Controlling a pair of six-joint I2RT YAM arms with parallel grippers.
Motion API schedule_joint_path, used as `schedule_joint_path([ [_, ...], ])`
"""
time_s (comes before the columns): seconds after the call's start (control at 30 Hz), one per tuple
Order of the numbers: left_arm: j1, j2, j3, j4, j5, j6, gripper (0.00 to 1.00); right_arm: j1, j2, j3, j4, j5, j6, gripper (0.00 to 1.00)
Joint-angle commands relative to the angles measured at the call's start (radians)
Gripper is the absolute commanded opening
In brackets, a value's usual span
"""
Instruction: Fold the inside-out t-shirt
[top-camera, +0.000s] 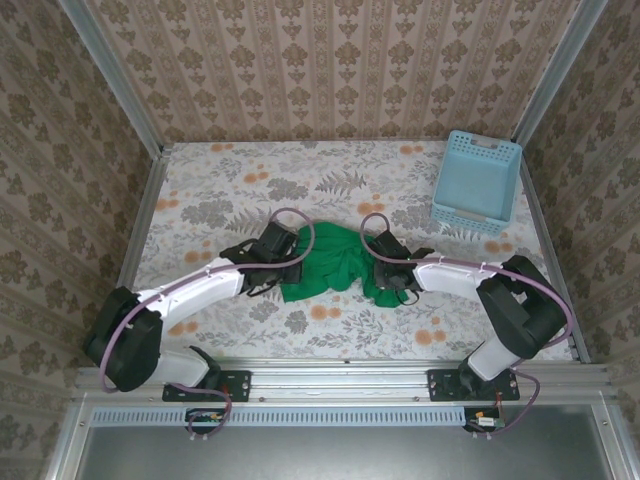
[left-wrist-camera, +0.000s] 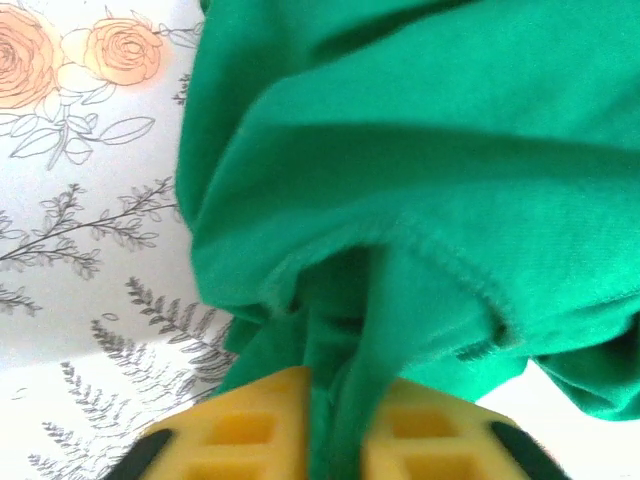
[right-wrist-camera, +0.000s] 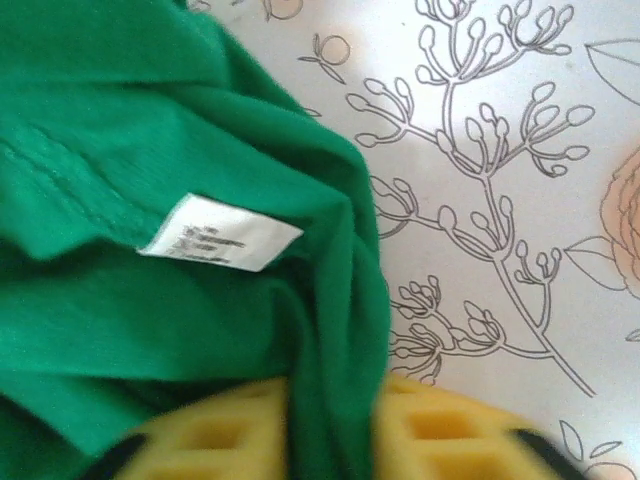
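On the flowered table (top-camera: 230, 170) one green t-shirt (top-camera: 335, 265) lies bunched in the middle, well apart from one blue basket (top-camera: 468, 213) at the far right. There are two grippers: the left gripper (left-wrist-camera: 335, 440) and the right gripper (right-wrist-camera: 335, 430) each clench a thin fold of the shirt. Such slim pinches may slip on lifting, or the bunch may twist rather than spread. One white label (right-wrist-camera: 220, 232) shows.
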Motion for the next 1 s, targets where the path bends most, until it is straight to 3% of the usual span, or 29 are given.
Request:
schedule_joint_path([
  [0.0,0.051,-0.082,0.04,-0.08,-0.036,0.034,0.06,0.011,-0.082,0.017,-0.106,0.101,-0.007,0.03],
  [0.1,0.129,-0.179,0.081,-0.141,-0.036,0.067,0.01,0.01,-0.251,0.06,-0.215,0.215,-0.081,0.0],
  [0.27,0.257,-0.321,0.27,-0.255,-0.037,0.132,0.0,0.005,-0.502,0.27,-0.385,0.36,-0.249,0.0],
  [0.43,0.303,-0.441,0.459,-0.265,-0.052,0.181,0.0,0.004,-0.637,0.484,-0.409,0.326,-0.37,0.0],
  [0.7,0.305,-0.43,0.406,-0.301,-0.065,0.187,0.0,0.003,-0.641,0.433,-0.394,0.318,-0.384,0.0],
  [0.97,0.353,-0.238,0.456,-0.383,-0.018,0.202,0.0,-0.042,-0.558,0.407,-0.347,0.281,-0.371,0.0],
])
